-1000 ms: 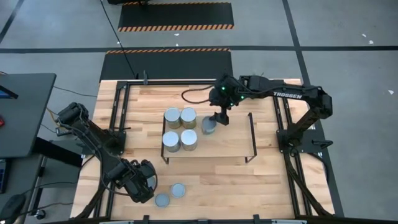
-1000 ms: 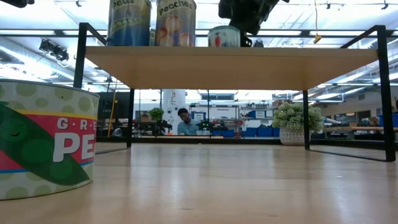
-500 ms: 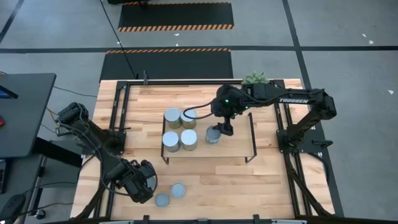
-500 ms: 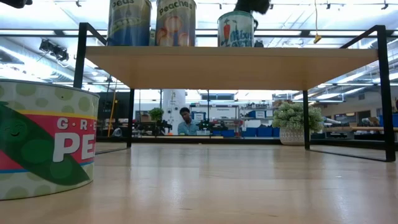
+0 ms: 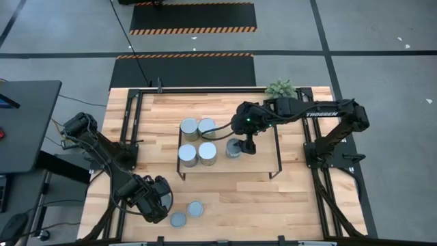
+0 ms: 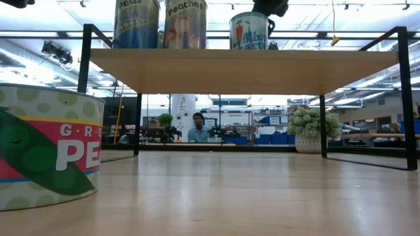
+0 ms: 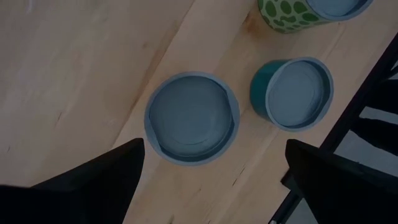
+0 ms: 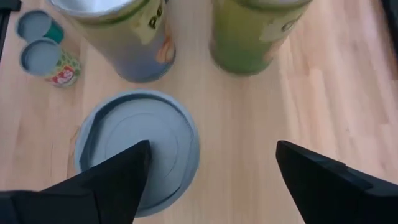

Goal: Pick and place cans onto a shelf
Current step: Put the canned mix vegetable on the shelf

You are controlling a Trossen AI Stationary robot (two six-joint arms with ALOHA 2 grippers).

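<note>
High view: the right gripper (image 5: 247, 145) hangs over the shelf (image 5: 259, 160), just beside a small blue-grey-topped can (image 5: 233, 148) standing right of four wide cans (image 5: 198, 141). The left gripper (image 5: 158, 202) waits near two small cans (image 5: 187, 213) on the table's near edge.

Low view: the small can (image 6: 249, 31) stands upright on the shelf board (image 6: 243, 69).

Right wrist view: the fingers (image 8: 106, 184) are spread wide, clear of the can (image 8: 138, 149), gripping nothing.

Left wrist view: the fingers (image 7: 93, 177) are spread, empty.

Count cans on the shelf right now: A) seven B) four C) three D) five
D: the high view shows four wide cans in a square on the shelf plus a smaller blue-grey-topped can under the right end effector, whose fingers are open.
</note>
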